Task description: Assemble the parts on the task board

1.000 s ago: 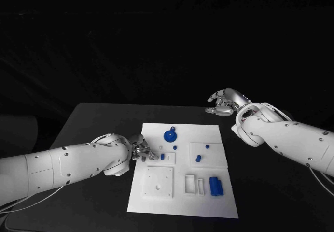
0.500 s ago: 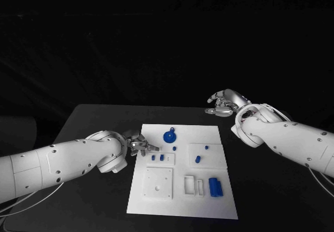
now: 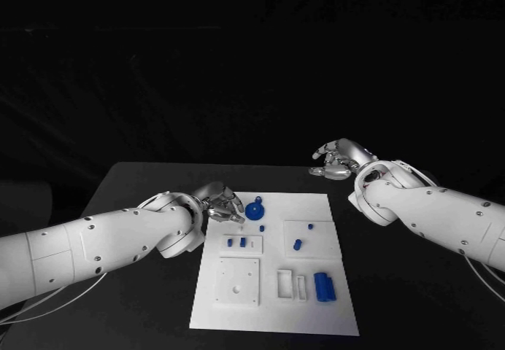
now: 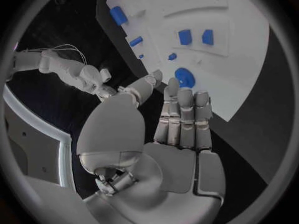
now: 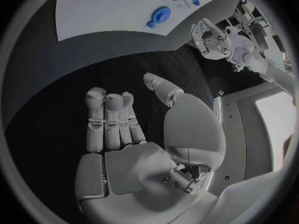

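The robot's silver left hand (image 3: 218,202) hovers at the far-left corner of the white rectangular task board (image 3: 276,310), just beside the round blue disc-shaped part with a small tab (image 3: 257,212). The left wrist view shows its fingers (image 4: 184,115) straight, side by side, with nothing in them, the thumb a little apart — an empty hand, as I read it between picks.

Two small blue block parts (image 3: 237,240) sit close together on a raised white square just nearer than that hand. Right of them lie a tiny blue stud (image 3: 262,227) and, on another raised square, a short blue peg (image 3: 298,244). The larger blue cylinder part (image 3: 325,285) lies near the board's near-right corner beside two narrow white slots (image 3: 293,285).

The silver right hand (image 3: 338,159) is held well off the board's far-right side over black table (image 3: 137,182), fingers loosely apart and empty.

The likely next move is reaching for the disc or another loose part; it calls for a descent clear of the raised squares. Bare table lies on both sides of the board — room for either arm to swing
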Controlling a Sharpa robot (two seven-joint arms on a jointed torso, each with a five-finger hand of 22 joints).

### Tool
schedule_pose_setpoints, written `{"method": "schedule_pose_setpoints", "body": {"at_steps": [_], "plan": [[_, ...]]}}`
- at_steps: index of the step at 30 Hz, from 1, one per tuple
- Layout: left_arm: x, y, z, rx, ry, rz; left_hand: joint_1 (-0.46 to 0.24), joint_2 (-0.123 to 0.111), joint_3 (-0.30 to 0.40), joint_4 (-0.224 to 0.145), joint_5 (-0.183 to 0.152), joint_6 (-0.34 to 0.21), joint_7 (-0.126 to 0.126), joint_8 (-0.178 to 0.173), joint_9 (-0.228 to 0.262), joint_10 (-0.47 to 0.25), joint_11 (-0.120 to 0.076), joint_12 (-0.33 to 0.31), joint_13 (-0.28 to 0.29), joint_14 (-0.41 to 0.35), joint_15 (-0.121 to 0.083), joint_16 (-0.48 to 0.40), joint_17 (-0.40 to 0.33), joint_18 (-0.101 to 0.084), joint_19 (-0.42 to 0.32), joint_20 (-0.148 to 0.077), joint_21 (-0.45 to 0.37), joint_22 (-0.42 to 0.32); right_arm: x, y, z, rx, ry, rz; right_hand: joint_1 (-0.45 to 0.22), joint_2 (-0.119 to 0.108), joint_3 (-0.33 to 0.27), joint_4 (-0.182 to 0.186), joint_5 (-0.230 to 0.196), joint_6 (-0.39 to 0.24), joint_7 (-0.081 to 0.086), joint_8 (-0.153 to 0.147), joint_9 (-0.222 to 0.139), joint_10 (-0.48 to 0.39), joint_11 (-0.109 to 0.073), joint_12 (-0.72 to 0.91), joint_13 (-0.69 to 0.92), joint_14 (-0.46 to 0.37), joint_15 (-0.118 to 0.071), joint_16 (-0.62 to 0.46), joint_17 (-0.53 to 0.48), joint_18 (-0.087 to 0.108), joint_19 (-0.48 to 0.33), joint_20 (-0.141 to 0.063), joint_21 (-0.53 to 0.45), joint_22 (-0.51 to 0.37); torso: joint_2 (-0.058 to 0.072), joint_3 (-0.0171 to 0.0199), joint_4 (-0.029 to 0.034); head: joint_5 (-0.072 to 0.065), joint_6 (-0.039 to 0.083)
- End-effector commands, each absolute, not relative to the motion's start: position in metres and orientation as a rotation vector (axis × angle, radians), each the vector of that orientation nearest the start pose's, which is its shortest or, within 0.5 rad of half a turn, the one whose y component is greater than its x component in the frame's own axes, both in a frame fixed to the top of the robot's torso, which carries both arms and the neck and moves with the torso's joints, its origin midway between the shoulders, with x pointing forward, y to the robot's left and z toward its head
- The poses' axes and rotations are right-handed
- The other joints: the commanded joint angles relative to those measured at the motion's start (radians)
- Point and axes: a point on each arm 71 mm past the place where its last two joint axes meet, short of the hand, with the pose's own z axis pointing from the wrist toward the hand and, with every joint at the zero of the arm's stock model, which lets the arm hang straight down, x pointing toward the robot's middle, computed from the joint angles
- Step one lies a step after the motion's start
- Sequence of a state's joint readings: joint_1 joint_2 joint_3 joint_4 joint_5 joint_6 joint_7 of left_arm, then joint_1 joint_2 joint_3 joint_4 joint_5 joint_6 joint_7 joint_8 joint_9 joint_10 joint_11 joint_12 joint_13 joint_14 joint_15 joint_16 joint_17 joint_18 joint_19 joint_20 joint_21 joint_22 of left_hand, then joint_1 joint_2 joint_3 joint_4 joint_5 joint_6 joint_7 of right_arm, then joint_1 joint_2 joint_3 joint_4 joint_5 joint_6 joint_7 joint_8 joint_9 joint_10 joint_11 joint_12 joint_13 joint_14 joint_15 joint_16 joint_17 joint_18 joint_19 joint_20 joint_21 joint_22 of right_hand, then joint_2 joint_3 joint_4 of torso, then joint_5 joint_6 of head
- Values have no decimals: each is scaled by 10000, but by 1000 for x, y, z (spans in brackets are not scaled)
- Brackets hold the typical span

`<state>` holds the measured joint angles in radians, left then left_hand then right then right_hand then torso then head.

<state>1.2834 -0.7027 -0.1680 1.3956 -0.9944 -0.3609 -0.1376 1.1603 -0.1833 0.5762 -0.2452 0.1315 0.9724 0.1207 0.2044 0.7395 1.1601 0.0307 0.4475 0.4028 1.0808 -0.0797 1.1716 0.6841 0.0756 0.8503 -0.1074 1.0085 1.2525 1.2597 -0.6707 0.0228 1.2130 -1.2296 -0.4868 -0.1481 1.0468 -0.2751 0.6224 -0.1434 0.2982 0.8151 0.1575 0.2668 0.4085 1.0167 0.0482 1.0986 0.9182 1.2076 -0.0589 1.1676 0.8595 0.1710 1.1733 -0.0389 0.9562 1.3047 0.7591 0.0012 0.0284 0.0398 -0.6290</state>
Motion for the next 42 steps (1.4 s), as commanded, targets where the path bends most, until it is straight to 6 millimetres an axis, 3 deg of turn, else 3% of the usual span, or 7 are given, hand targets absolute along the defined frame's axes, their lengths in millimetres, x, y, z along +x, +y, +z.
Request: {"method": "schedule_pose_setpoints", "body": {"at_steps": [1,7,19,33,42], "plan": [[512,161,-193,30,16749,-7981,218,83,147,-227,40,88,23,36,-113,-32,128,-460,-286,-16,114,-142,-41,-101,-66,-580,-95,-10,561,-216,-143,2281,14718,6144,-51,18,-48,-25,69,10,60,21,14,-77,8,45,-17,27,-27,34,-15,908,16,-16,-51,14,14,3,-8,-37,57],[516,141,-195,1850,16221,-7652,404,161,265,-398,92,204,3,1,-320,73,259,-1386,-783,75,260,-273,-38,-24,-11,-463,-144,34,561,-215,-143,2255,14706,6279,-11,39,-37,-60,75,21,58,30,18,-101,7,44,-38,1,-27,22,-24,908,-7,-12,-70,20,27,19,-33,-79,99],[519,118,-213,4050,16732,-6484,348,-1,131,-357,-88,191,42,-123,-591,-152,512,-2481,-1274,235,492,-293,24,174,153,-248,-125,111,561,-210,-143,2179,14675,6439,-2,80,-21,-112,95,-8,78,23,16,-228,28,-8,-147,-134,-5,-81,-94,908,-147,39,-198,19,25,29,-17,-149,59],[522,110,-231,4408,17053,-6140,299,-153,136,-233,-143,-32,161,-306,-880,-618,756,-3324,-1780,285,725,-231,98,398,256,-12,-86,198,560,-207,-142,2132,14660,6532,-7,93,-16,-120,105,-19,84,22,16,-256,34,-33,-204,-166,1,-130,-132,908,-184,58,-257,7,22,20,-11,-222,15],[526,111,-239,4323,17198,-5941,374,-69,188,-198,-90,-81,175,-341,-976,-633,771,-3505,-1942,365,740,-142,145,475,331,19,-28,250,559,-205,-142,2099,14665,6601,-10,97,-17,-120,111,-20,85,22,17,-257,34,-34,-213,-166,2,-135,-137,908,-185,60,-265,6,19,26,-4,-243,-15]]}}
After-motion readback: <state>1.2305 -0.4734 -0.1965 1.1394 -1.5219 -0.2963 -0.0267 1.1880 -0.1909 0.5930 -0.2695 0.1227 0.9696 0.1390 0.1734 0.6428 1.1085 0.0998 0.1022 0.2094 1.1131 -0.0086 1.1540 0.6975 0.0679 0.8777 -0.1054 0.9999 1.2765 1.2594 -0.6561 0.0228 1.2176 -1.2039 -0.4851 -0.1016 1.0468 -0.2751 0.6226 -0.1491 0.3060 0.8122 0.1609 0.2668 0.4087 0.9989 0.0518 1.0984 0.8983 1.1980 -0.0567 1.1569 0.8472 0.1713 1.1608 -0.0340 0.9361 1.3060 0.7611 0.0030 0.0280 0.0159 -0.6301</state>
